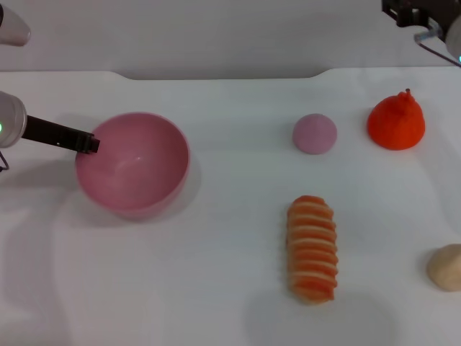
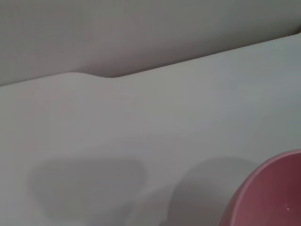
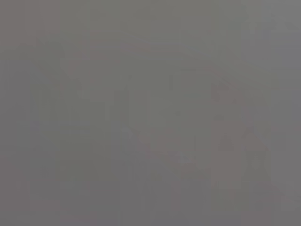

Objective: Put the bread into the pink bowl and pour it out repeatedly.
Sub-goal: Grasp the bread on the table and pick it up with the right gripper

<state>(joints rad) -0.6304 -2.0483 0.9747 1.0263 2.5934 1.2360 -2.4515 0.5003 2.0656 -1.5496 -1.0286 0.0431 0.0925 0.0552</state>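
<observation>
The pink bowl stands upright at the table's left with nothing inside, and its edge shows in the left wrist view. My left gripper reaches in from the left, with its black tip at the bowl's left rim. The bread lies on the table right of centre, striped side up, well apart from the bowl. Far from the bread, my right gripper hangs at the back right corner. The right wrist view shows only flat grey.
A small pink ball and an orange cone-shaped toy sit at the back right. A beige lump lies at the right edge. The white table's back edge runs behind them.
</observation>
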